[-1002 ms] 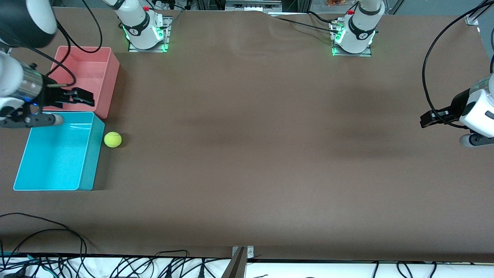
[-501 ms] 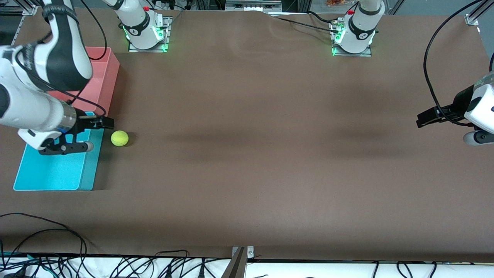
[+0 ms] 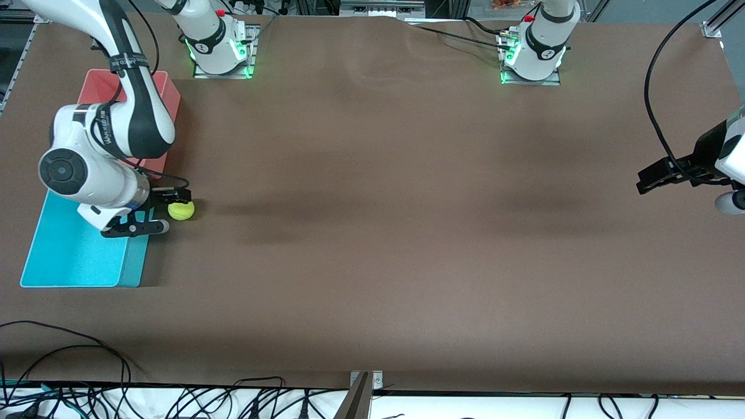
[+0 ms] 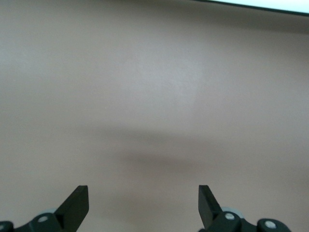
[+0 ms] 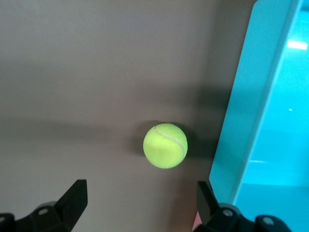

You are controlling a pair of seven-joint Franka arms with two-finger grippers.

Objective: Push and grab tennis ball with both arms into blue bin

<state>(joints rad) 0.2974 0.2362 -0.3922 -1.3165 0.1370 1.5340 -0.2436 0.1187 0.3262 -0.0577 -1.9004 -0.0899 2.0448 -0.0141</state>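
Now tennis ball (image 3: pixel 181 210) on table (image 3: pixel 372 233), just beside blue bin (image 3: pixel 75 262) wall, outside it. Right gripper (image 3: pixel 174 195) over ball, fingers spread wide, nothing held. Left gripper (image 3: pixel 647 179) waits over table at left arm's end, fingers wide, empty. Pink bin (image 3: pixel 166 96) farther from front camera than blue bin.

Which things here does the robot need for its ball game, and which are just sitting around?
Needed:
- small fuzzy yellow-green tennis ball, on the table beside the blue bin
- rectangular cyan-blue plastic bin
- right hand, open, low over the ball
- left hand, open, waiting over the left arm's end of the table

Just sitting around:
- rectangular pink plastic bin
- black cables at the table's near edge
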